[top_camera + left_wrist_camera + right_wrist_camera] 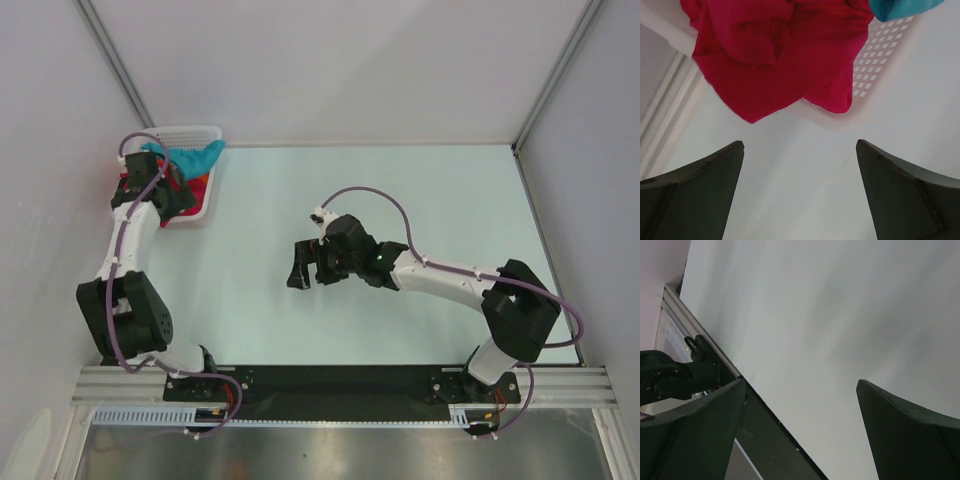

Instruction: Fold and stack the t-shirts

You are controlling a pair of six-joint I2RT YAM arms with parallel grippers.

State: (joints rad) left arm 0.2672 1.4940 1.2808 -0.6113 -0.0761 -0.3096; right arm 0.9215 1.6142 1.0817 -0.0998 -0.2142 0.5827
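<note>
Hovering just short of the white basket (190, 131) at the far left corner of the worktop (400, 200), the left hand (800, 145) is spread wide and empty. The crimson t-shirt (775, 55) spills over the basket's rim, the teal t-shirt (196, 157) bunched beside it. The right hand (303, 268), also spread, hangs over the worktop's middle. A pull on the crimson cloth risks dragging the light basket or tangled teal shirt along.
</note>
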